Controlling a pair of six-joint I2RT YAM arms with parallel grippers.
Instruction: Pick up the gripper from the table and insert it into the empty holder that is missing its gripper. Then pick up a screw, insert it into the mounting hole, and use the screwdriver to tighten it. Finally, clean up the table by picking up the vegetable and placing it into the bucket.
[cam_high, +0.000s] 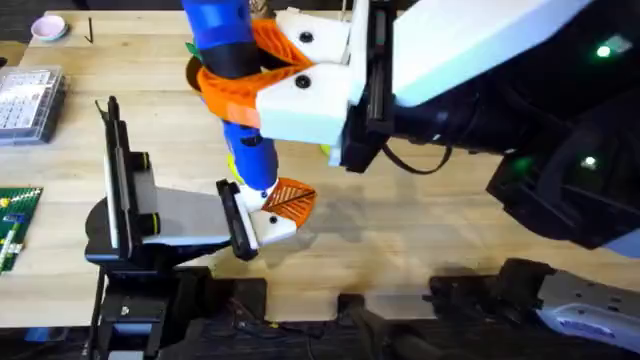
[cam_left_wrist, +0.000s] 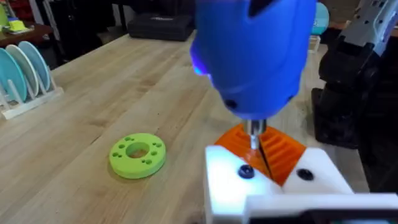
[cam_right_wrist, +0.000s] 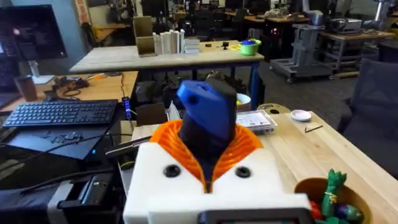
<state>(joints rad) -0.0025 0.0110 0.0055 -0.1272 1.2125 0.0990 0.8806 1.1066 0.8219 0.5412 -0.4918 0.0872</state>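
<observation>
My right gripper (cam_high: 240, 65) hangs high over the table, its white fingers and orange pads shut on the thick blue screwdriver (cam_high: 235, 90), whose handle (cam_right_wrist: 208, 118) stands up between the pads. The screwdriver points down at my left gripper (cam_high: 275, 212). In the left wrist view its metal tip (cam_left_wrist: 255, 135) sits just above a small dark mounting hole (cam_left_wrist: 245, 171) in the white holder (cam_left_wrist: 230, 183). The orange ribbed gripper tip (cam_left_wrist: 280, 152) is seated in that base, and the left fingers look pressed together. The tan bucket (cam_right_wrist: 326, 199) holds toy vegetables; the yellow vegetable I cannot pick out.
A green disc (cam_left_wrist: 138, 154) lies on the wood beside the left gripper. A clear parts box (cam_high: 25, 100), a pink dish (cam_high: 48, 27) and a green board (cam_high: 15, 225) sit at the table's left. Blue plates stand in a rack (cam_left_wrist: 25, 68).
</observation>
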